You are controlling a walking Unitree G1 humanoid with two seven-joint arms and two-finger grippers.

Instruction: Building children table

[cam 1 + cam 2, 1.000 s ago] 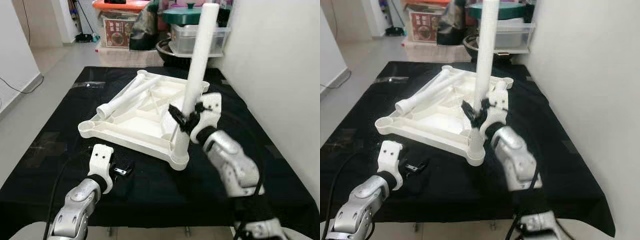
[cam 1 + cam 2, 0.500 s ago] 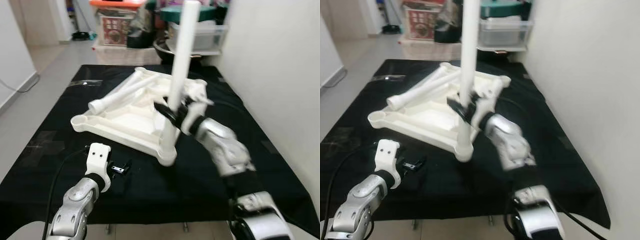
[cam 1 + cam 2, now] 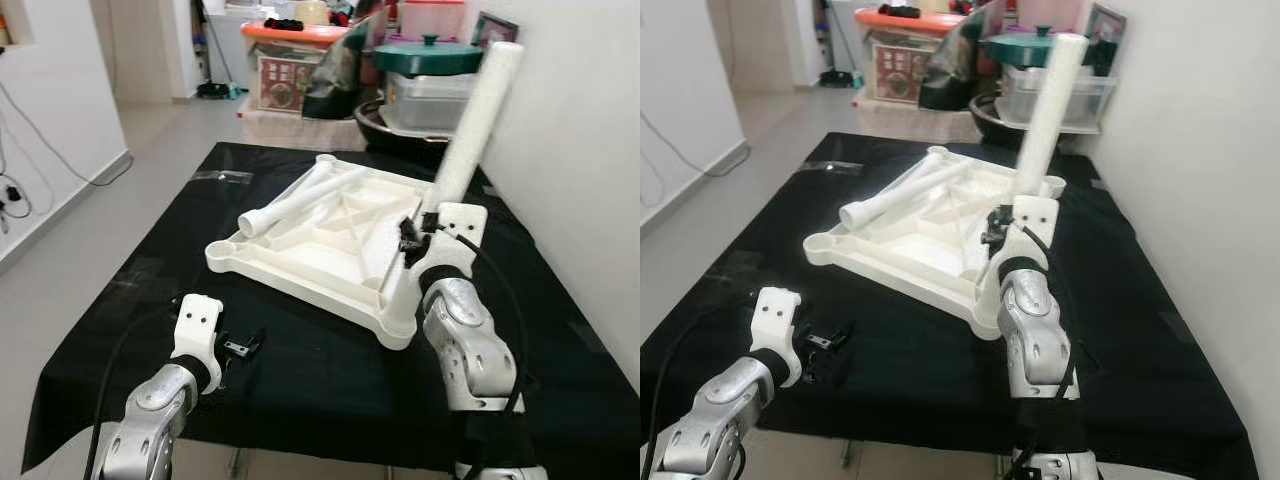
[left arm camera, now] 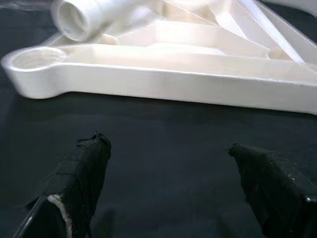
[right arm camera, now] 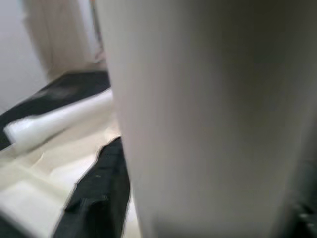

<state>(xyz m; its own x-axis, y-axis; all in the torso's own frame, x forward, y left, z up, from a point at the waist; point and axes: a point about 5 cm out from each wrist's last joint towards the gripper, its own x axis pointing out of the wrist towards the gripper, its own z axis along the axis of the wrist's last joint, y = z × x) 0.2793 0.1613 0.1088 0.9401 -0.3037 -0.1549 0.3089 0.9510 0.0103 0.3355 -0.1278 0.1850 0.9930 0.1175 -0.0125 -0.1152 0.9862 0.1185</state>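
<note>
A white children's table top lies upside down on a black-covered table. One white leg stands in the table top's near right corner socket, leaning to the right. My right gripper is shut on that leg low down; in the right wrist view the leg is very close, with one black finger against it. A loose second leg lies across the table top. My left gripper rests open low over the black cloth, in front of the table top's edge.
A white wall runs close along the right side of the table. Behind the table are storage boxes and a green-lidded pot. Bare floor lies to the left. The near left corner socket is empty.
The camera has shifted. The standing leg leans further right than half a second ago, and my right forearm has come in beneath the gripper. The left gripper stays in place.
</note>
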